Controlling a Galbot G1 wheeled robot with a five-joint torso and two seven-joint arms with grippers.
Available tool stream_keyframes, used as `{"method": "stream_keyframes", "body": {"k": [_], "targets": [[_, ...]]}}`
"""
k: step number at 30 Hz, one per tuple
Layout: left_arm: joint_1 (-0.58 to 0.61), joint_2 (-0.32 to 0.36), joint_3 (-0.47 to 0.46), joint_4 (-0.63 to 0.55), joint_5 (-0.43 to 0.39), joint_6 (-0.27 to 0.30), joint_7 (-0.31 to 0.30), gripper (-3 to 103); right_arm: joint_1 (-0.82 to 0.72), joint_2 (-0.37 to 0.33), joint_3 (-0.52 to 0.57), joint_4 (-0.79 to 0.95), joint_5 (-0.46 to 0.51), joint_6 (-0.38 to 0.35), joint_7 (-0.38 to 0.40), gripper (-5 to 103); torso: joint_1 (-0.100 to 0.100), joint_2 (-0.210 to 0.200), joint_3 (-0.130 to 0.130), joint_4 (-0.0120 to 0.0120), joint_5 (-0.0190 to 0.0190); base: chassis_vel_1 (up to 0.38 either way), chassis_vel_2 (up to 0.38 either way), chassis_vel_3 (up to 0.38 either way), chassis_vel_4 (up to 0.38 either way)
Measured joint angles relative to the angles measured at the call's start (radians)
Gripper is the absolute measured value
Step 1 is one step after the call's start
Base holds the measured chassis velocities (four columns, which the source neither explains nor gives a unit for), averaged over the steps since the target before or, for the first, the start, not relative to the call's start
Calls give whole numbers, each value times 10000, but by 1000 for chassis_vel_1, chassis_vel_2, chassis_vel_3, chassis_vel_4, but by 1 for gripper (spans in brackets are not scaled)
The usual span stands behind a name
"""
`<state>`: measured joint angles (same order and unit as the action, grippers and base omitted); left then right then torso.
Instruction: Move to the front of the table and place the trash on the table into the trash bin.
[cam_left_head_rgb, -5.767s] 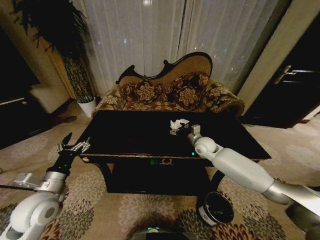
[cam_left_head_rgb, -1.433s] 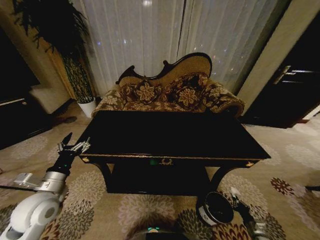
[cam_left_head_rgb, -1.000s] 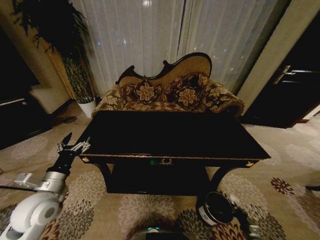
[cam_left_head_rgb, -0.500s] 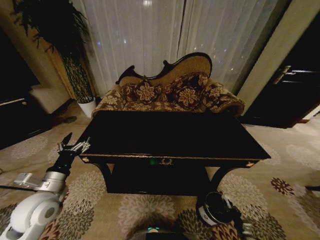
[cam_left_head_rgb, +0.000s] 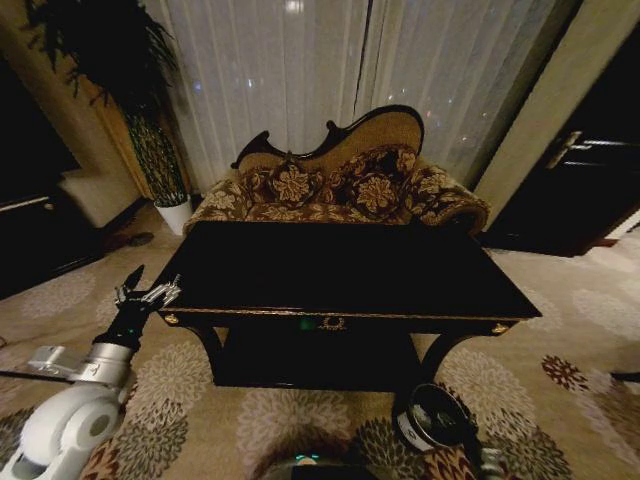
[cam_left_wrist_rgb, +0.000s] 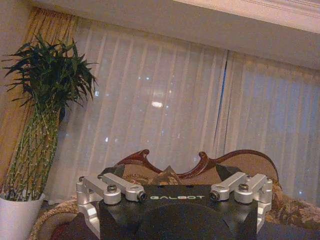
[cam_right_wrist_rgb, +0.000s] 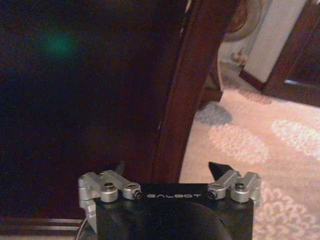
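table (cam_left_head_rgb: 350, 270): glossy near-black, thin gold trim
trash bin (cam_left_head_rgb: 432, 417): dark brown-black
sofa (cam_left_head_rgb: 340, 185): gold-brown floral
carpet (cam_left_head_rgb: 590, 320): beige, flower medallions
my left gripper (cam_left_head_rgb: 148, 293): silver and black

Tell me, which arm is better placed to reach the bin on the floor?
Right, probably. The right gripper hangs low beside the trash bin near the table's right leg; the left gripper is up by its left end.
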<state>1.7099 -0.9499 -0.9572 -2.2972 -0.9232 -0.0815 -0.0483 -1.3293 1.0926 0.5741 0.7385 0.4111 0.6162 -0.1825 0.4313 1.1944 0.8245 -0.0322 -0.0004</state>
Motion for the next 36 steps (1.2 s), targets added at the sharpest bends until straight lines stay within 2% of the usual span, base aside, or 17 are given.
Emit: {"method": "stream_keyframes", "body": {"k": [1,3,6,10,11,20,30,36], "targets": [[0,0,0,0,0,0,0,100,0,0,0,0,0,0,0,90,0,0,0,0,0,0,0,0,0],[0,0,0,0,0,0,0,100,-706,-181,180,998,498,-13,-10,100,0,0,0,-2,6,0,0,0,0],[0,0,0,0,0,0,0,100,-1371,-318,364,1904,934,-50,-152,100,0,0,-1,2,3,0,0,0,0],[0,0,0,0,0,0,0,100,-3191,-342,1263,4084,1794,-139,-362,100,-1,1,-1,-3,3,0,0,0,0],[0,0,0,0,0,0,0,100,-3191,-342,1263,4084,1794,-139,-362,100,-1,1,-1,-3,3,0,0,0,0],[0,0,-1,0,0,0,0,100,-5936,288,2903,7877,2646,-97,-590,100,-1,2,-1,-2,3,0,0,0,0],[0,1,0,0,1,-1,1,100,-7311,346,4019,10370,3506,-76,-635,100,-1,2,-1,-1,2,0,0,0,0],[0,0,0,0,0,0,0,100,-7664,83,4608,11542,3944,-322,-378,100,-1,2,0,0,3,0,0,0,0]]}}
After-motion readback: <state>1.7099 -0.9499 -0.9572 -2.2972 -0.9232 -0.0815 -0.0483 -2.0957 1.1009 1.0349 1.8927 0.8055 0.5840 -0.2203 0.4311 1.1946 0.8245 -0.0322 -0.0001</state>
